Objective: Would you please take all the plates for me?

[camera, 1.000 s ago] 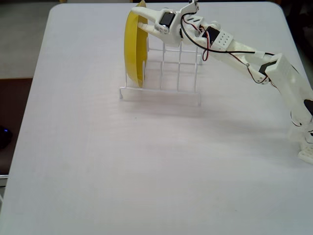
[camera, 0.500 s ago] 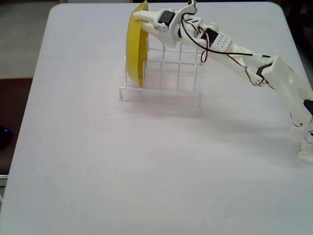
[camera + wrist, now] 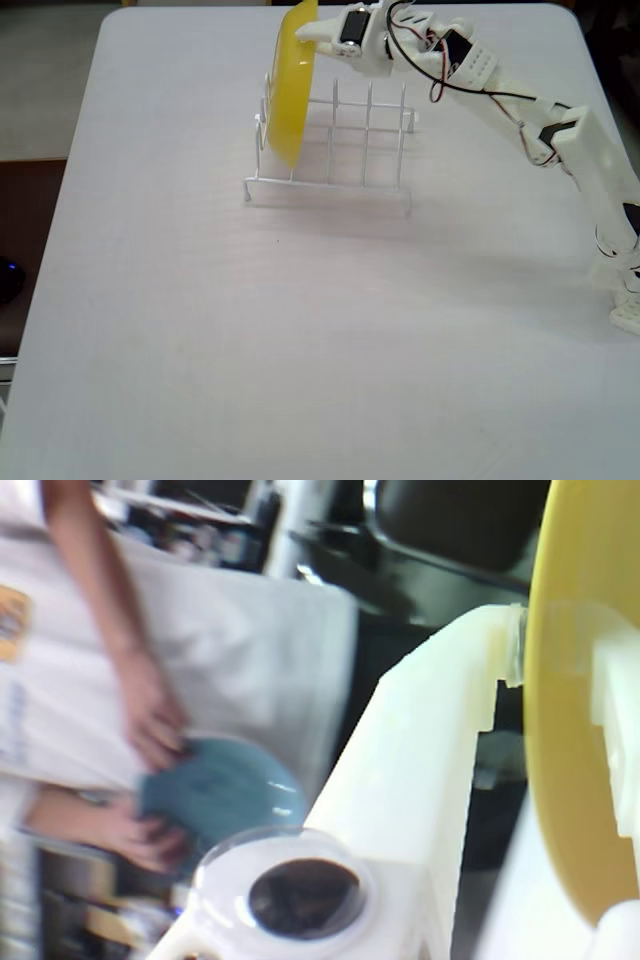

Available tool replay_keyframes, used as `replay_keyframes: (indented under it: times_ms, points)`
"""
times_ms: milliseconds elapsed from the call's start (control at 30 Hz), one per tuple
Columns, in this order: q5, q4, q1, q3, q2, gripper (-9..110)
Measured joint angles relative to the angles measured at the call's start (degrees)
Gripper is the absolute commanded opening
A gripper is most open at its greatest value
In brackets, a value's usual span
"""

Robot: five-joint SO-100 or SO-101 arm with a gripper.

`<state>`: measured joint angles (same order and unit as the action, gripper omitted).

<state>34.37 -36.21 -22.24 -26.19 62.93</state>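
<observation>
Yellow plate (image 3: pixel 289 95) rides higher than half a second ago: its lower edge has risen within the white wire rack (image 3: pixel 330 150) and its top tilts toward 1 o'clock, while my arm has shifted sideways with it. My gripper (image 3: pixel 304 33) is clamped on the plate's upper rim, one finger on each face; the wrist view shows the plate (image 3: pixel 575 680) pinched at my fingers. A person at 9 o'clock in the wrist view holds a light blue plate (image 3: pixel 220 790).
</observation>
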Motion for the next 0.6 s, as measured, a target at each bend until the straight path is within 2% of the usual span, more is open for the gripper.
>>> replay_keyframes:
  times_ms: [433,600]
  points:
    - [15.29,0.26,1.05,-29.18,36.21,-1]
    - [18.02,0.26,4.13,-36.47,47.55,-1]
